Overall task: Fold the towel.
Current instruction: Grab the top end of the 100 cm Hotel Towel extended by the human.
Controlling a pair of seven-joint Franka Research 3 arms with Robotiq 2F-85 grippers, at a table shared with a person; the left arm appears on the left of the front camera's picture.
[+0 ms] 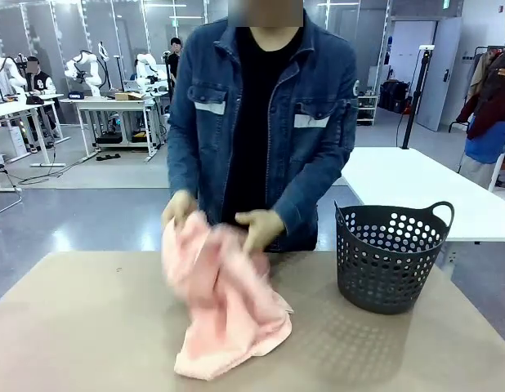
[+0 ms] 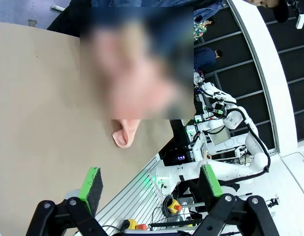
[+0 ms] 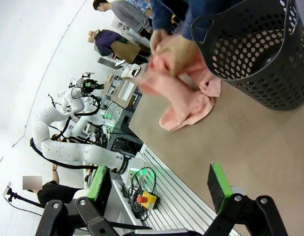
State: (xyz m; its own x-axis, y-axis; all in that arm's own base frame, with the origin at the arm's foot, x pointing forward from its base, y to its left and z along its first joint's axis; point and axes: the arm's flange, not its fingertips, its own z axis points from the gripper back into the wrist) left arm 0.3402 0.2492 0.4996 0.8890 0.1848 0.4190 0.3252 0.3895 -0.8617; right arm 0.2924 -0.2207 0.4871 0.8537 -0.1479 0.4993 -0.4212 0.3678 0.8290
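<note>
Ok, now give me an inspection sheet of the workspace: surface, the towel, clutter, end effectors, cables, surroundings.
Surface: tan table, bare around the towel.
Job's things: pink towel, bunched and unfolded, lower end on the table, top held by the person's hands.
Clutter: dark perforated basket, upright, apart from the towel.
End effectors: left end effector open, holding nothing; right end effector open, holding nothing.
Cables: black loop below the table edge.
Surroundings: person in denim jacket at the far side; white table behind.
</note>
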